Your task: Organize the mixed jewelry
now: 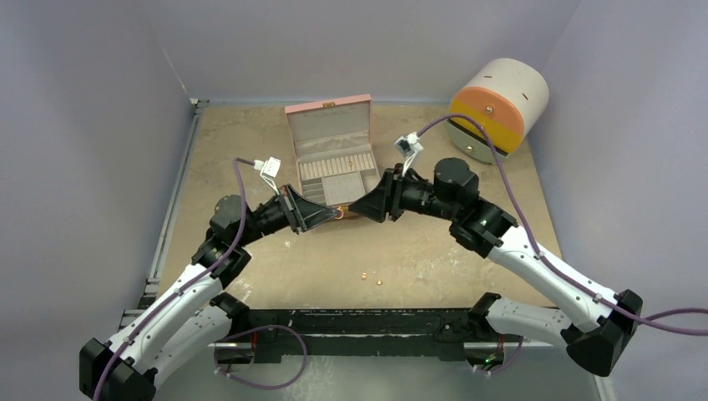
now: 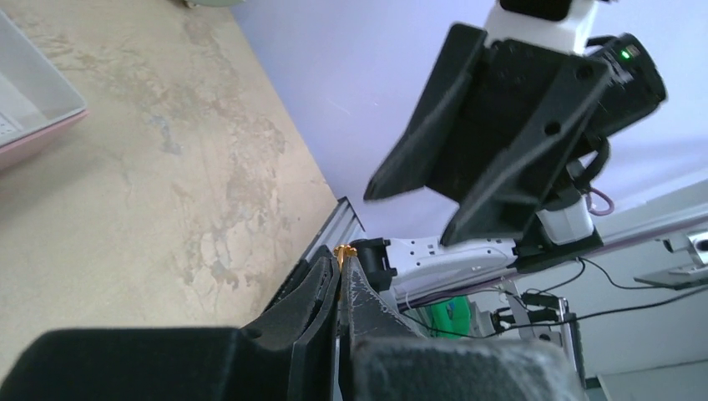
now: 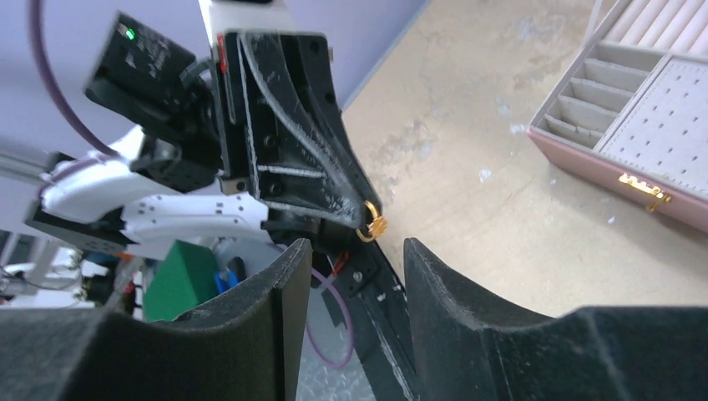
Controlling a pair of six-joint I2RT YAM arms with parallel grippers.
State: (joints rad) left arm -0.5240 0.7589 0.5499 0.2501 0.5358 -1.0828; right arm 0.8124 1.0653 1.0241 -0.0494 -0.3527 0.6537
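Two robot arms are meeting tip to tip above the middle of a tan desk (image 1: 467,251), just in front of an open pink jewelry box (image 1: 330,107).

The left end effector (image 2: 341,257) is pressing its fingers together and pinching a tiny gold piece (image 3: 371,226) at the very tip. In the right wrist view this piece is looking like a small ring with a little knob, hanging off the fingertip. Its long axis is too small to make out.

The right end effector (image 3: 357,251) is facing it with its fingers spread and nothing between them. The gold piece is sitting straight ahead of that gap, just past the fingertips and slightly above them, near but not touching. Apart from the left arm that is gripping it, the right arm is the nearer one. This is probably a handover, so the right fingers would need to travel forward along their own line to bracket the piece.

A loose gold bit (image 1: 365,274) and a second gold bit (image 1: 380,281) are lying side by side on the desk, toward the near edge and well apart from both end effectors.

The box is standing just behind the meeting point, so free room is lying toward the near edge and overhead. A round drum with an orange and yellow face (image 1: 501,104) is resting at the far right corner, well clear.
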